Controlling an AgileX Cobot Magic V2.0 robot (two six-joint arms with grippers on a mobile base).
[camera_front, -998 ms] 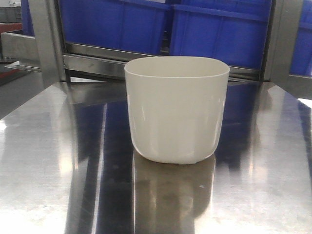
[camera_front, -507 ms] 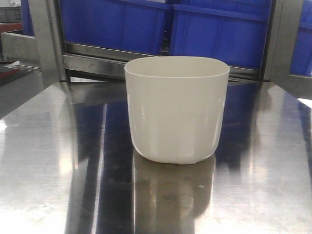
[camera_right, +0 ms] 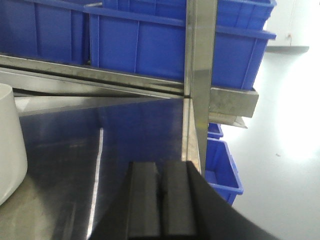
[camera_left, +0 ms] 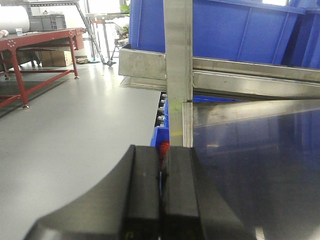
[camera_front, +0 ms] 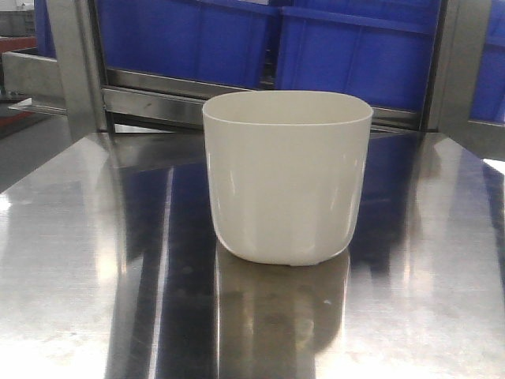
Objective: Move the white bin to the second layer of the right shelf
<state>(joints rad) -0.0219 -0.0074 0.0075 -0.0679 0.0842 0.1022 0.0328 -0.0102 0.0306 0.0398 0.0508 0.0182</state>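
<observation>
The white bin (camera_front: pixel 286 178) stands upright on the mirror-like steel tabletop (camera_front: pixel 79 260), in the middle of the front view. Its right wall also shows at the left edge of the right wrist view (camera_right: pixel 10 145). My left gripper (camera_left: pixel 161 150) is shut and empty at the table's left edge, beside a steel post (camera_left: pixel 178 70). My right gripper (camera_right: pixel 161 167) is shut and empty over the table's right part, to the right of the bin and apart from it. A roller-rail shelf level shows beside the post in the left wrist view.
Blue crates (camera_front: pixel 260 39) sit on a steel rack behind the table. Upright steel posts (camera_front: pixel 75 63) stand at the table's back corners. More blue crates (camera_right: pixel 222 167) sit low beside the right post. A red workbench (camera_left: pixel 35 50) stands on the grey floor at the far left.
</observation>
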